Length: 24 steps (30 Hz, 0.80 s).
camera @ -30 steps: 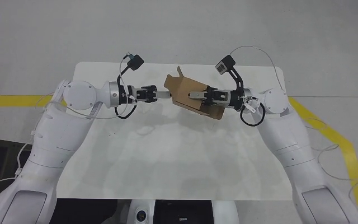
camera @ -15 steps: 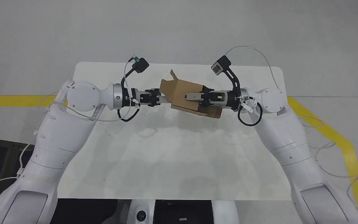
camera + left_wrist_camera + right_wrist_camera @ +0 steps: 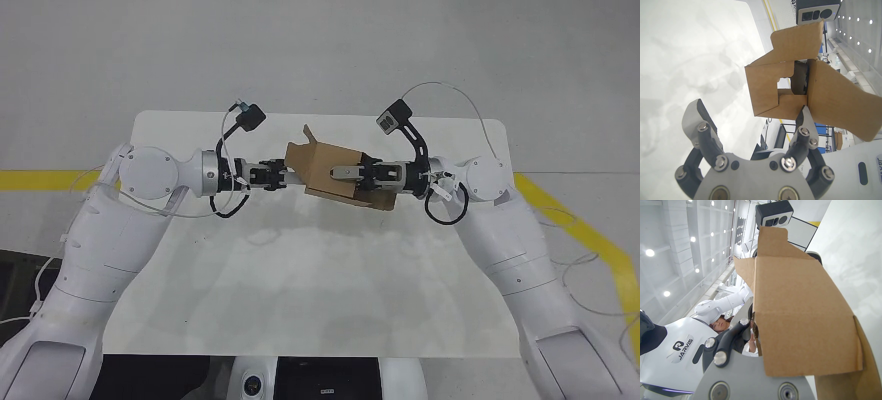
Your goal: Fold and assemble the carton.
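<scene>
A brown carton (image 3: 333, 173) hangs above the far middle of the white table (image 3: 200, 290), partly formed, with its flaps loose. My right gripper (image 3: 349, 172) is shut on one carton wall (image 3: 800, 323); a single finger (image 3: 745, 330) shows beside the cardboard and the other is hidden behind it. At the carton's opposite end my left gripper (image 3: 284, 176) stands open. In the left wrist view the carton's open end (image 3: 770, 89) faces the left gripper (image 3: 753, 115), and one fingertip (image 3: 804, 115) touches the edge of the lower flap, with nothing between the fingers.
The table's far edge runs just behind the carton. A yellow floor line (image 3: 40, 180) passes on both sides of the table.
The carton has shifted a little to the left and turned more level in the right gripper. The left gripper stayed open at its end, moving slightly toward the carton. Little moved in the last half second.
</scene>
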Motion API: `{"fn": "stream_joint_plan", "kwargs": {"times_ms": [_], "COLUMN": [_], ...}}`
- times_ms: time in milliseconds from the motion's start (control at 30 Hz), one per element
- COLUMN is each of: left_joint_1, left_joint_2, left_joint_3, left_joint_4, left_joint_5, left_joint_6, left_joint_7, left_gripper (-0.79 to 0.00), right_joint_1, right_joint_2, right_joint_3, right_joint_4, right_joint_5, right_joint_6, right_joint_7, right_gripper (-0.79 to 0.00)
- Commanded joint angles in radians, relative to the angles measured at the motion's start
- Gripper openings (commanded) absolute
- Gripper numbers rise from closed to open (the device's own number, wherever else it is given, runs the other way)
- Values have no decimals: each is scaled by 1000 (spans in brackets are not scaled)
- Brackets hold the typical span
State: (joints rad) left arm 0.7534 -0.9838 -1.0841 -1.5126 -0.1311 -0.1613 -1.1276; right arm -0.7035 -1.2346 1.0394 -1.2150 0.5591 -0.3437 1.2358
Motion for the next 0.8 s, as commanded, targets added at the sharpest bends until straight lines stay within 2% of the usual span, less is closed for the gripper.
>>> {"fn": "stream_joint_plan", "kwargs": {"times_ms": [0,500,767], "left_joint_1": [1,-21,-38], "left_joint_2": [0,2,2], "left_joint_3": [1,-28,-38], "left_joint_4": [-1,80,118], "left_joint_5": [0,-13,-5], "left_joint_6": [0,20,29], "left_joint_7": [-2,23,47], "left_gripper": [0,0,0], "right_joint_1": [0,-1,15], "right_joint_2": [0,8,9], "right_joint_3": [0,15,-21], "right_joint_4": [0,15,6], "right_joint_5": [0,11,8], "right_joint_6": [0,26,84], "right_joint_7": [1,81,225], "right_gripper": [-785,-785,-785]}}
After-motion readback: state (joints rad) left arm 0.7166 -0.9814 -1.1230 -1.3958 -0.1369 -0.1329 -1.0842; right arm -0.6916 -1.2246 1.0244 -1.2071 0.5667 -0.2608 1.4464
